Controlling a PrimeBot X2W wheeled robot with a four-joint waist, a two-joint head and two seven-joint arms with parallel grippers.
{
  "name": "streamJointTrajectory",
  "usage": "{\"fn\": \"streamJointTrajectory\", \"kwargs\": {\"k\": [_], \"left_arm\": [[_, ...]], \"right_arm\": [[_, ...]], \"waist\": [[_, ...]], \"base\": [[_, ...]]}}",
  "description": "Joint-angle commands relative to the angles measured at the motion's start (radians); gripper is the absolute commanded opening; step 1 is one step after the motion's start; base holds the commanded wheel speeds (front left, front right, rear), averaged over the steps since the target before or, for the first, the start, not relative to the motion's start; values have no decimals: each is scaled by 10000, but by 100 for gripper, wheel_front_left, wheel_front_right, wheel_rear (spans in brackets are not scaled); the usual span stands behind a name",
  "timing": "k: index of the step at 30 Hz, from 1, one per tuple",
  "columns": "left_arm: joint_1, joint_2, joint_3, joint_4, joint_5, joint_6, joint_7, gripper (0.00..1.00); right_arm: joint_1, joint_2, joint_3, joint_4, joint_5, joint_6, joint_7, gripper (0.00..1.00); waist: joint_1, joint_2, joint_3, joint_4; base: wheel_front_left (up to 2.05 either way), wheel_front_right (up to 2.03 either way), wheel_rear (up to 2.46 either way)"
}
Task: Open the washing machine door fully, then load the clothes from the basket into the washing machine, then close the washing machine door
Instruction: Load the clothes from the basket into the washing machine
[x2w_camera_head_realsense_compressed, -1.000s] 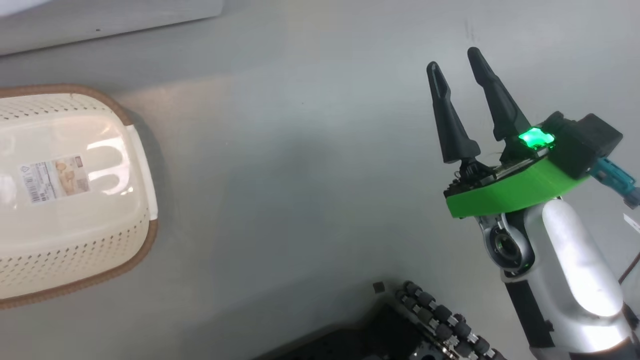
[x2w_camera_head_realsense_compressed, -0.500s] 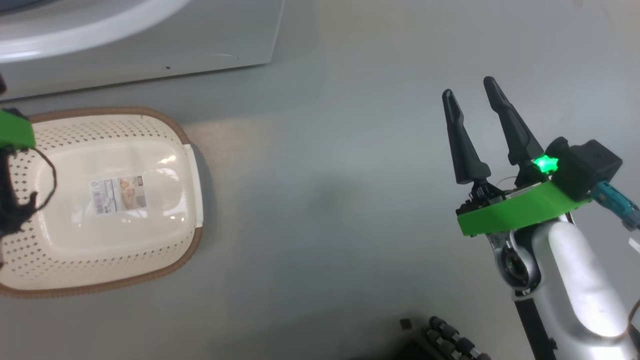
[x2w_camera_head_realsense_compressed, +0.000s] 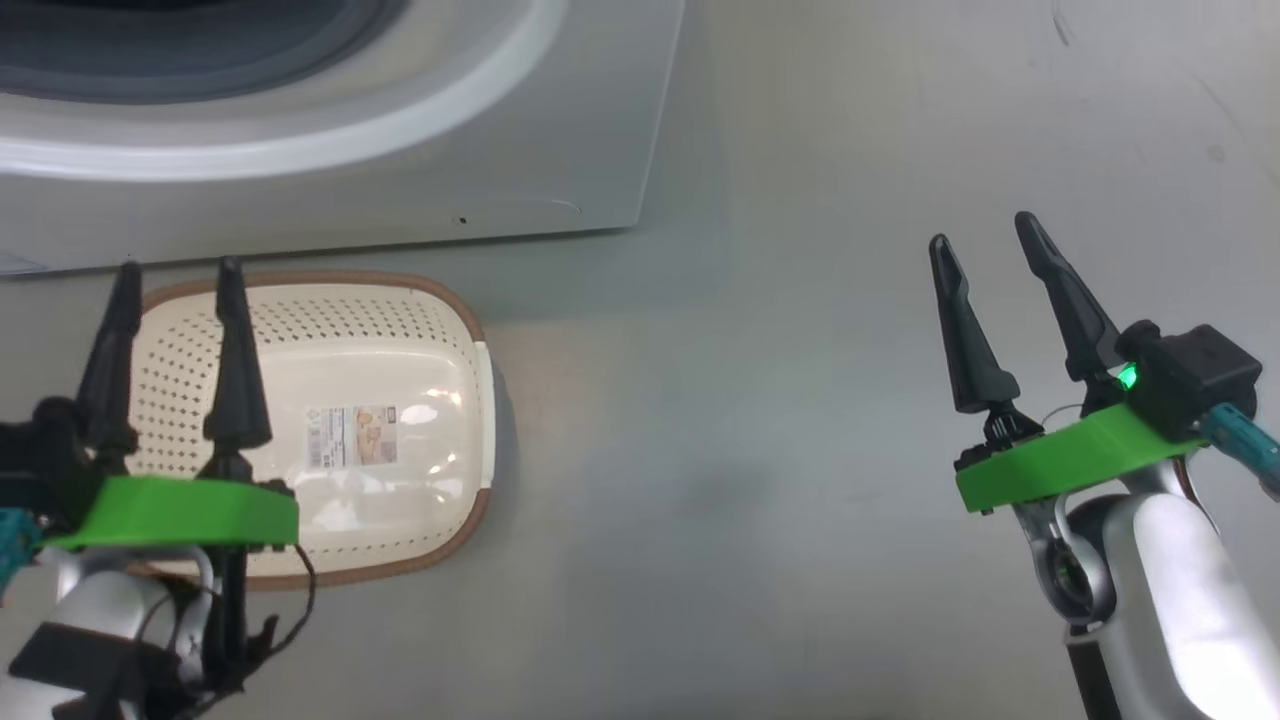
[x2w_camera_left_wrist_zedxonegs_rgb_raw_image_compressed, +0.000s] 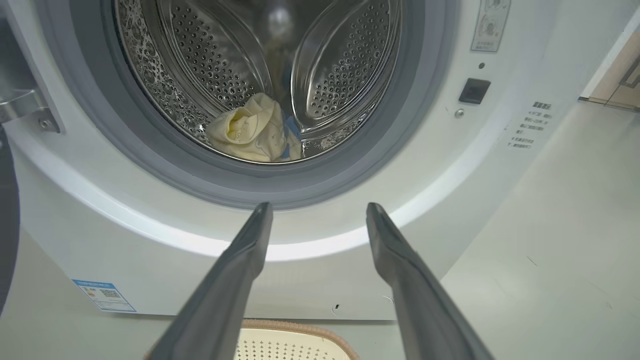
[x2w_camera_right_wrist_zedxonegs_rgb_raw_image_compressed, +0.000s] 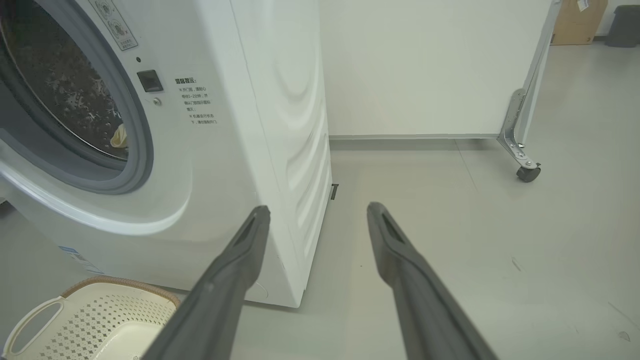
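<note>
Clothes (x2w_camera_left_wrist_zedxonegs_rgb_raw_image_compressed: 255, 131) lie in the drum of the washer (x2w_camera_left_wrist_zedxonegs_rgb_raw_image_compressed: 450, 165); basket (x2w_camera_head_realsense_compressed: 380, 318) sits on the floor before it. Left gripper (x2w_camera_head_realsense_compressed: 179, 265) over the basket and right gripper (x2w_camera_head_realsense_compressed: 981, 228) over the floor both hover, fingers spread apart, holding nothing.

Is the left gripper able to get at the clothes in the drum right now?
Probably yes: the left gripper is open and points at the washing machine's uncovered mouth, with nothing between it and the clothes lying in the drum.

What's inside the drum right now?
Crumpled cream-yellow clothes with blue patches lie on the drum floor. Whatever they cover, and the drum's top, cannot be seen.
</note>
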Motion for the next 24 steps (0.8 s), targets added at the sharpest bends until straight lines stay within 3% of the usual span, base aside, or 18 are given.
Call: {"fn": "streamJointTrajectory", "kwargs": {"k": [1,12,24], "left_arm": [[6,227,353,-363,136,2386,-110,100],[1415,-455,-365,-533,521,2283,-204,100],[2337,-522,-694,-742,582,2374,-174,100]], "right_arm": [[151,-64,100,-415,-123,-29,82,100],[1183,-154,-189,-1112,-642,-29,939,100],[2185,-188,-333,-1684,-727,-29,1508,100]], "waist": [[2,-1,-403,369],[2,-1,-1949,1050],[2,-1,-3136,1342]], "base": [[0,0,0],[0,0,0],[0,0,0]]}}
